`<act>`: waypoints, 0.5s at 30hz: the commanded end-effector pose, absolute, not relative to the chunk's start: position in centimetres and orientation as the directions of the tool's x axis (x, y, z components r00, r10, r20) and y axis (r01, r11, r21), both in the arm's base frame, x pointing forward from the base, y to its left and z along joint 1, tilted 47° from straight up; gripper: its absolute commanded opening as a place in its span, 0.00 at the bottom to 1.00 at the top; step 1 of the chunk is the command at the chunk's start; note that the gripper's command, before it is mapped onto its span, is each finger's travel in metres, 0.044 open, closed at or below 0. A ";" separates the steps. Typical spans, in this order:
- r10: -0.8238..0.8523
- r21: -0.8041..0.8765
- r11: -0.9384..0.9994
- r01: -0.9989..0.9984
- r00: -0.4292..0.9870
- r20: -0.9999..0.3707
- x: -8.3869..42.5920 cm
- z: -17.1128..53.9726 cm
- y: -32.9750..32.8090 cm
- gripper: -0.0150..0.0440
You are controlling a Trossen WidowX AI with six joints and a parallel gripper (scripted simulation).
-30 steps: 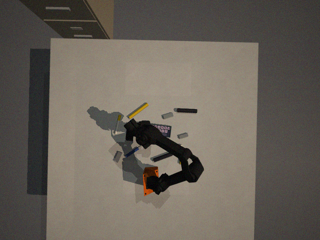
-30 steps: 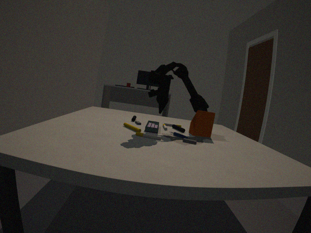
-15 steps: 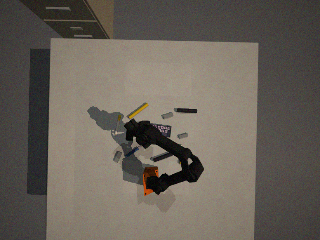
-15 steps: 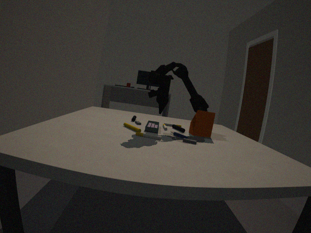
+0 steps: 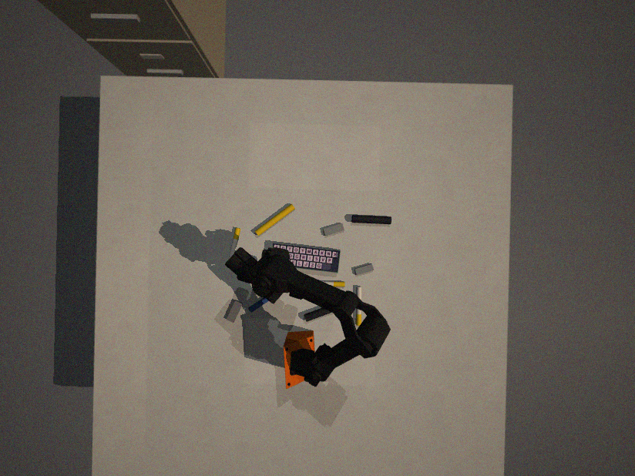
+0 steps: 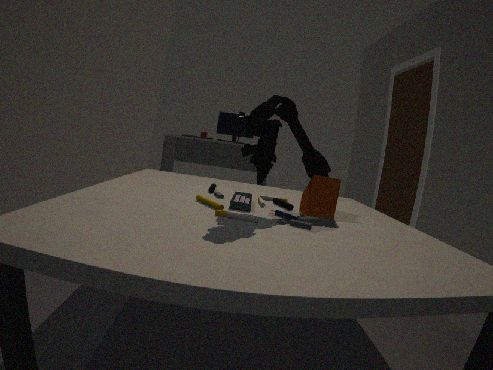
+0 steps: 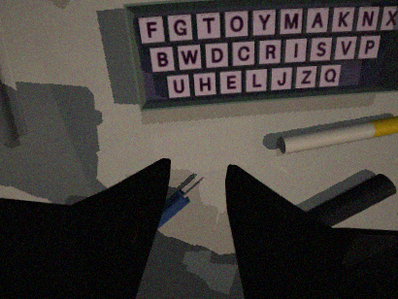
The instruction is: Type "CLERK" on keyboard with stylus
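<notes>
Above the desk (image 5: 435, 307) (image 6: 159, 246) (image 7: 233, 118), the gripper (image 6: 259, 183) (image 7: 198, 170) hangs with fingers apart, holding nothing; the likely stylus, blue (image 5: 257, 304) (image 6: 284, 215) (image 7: 174, 211), lies near the keyboard (image 5: 330, 266) (image 6: 241, 201) (image 7: 138, 58). Best align across its barrel before descending, then grip firmly.

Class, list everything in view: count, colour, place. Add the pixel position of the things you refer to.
Desk (image 5: 435, 179) (image 6: 159, 246) (image 7: 204, 138): one, pale, centre
Keyboard (image 5: 325, 269) (image 6: 242, 201) (image 7: 269, 53): one, dark, pink keys, mid-desk
Stylus (image 5: 257, 304) (image 6: 283, 214) (image 7: 174, 212): one, blue, near base
Markers (image 5: 338, 283) (image 6: 237, 216) (image 7: 335, 137): three, white-yellow, around keyboard
Stick (image 5: 274, 220) (image 6: 209, 202): one, yellow, beside keyboard
Cylinders (image 5: 370, 219) (image 6: 283, 204) (image 7: 356, 199): two, black, on desk
Blocks (image 5: 362, 268) (image 6: 300, 224): three, grey, on desk
Drawers (image 5: 209, 25): dark-fronted unit, beyond desk
Monitor (image 6: 228, 124): one, dark, background
Door (image 6: 410, 131): one, brown, background
Base (image 5: 288, 376) (image 6: 322, 197): one, orange, on desk
Arm (image 5: 317, 292) (image 6: 300, 135): one, black, above desk
Gripper (image 5: 270, 290) (image 6: 260, 181) (image 7: 198, 170): one, black, open
</notes>
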State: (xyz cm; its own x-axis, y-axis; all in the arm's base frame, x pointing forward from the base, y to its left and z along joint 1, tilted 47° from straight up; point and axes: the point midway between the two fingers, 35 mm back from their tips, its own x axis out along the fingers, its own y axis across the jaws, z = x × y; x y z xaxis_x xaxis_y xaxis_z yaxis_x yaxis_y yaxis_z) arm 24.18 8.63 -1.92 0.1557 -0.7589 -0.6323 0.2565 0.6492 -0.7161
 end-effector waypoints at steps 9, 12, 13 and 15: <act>-0.875 -0.428 0.475 0.769 0.359 -0.326 15.8 -8.6 9.5 0.51; -0.873 -0.348 0.479 0.805 0.398 -0.282 14.8 -9.1 9.2 0.51; -0.873 -0.348 0.479 0.805 0.398 -0.282 14.8 -9.1 9.2 0.51; -0.873 -0.348 0.479 0.805 0.398 -0.282 14.8 -9.1 9.2 0.51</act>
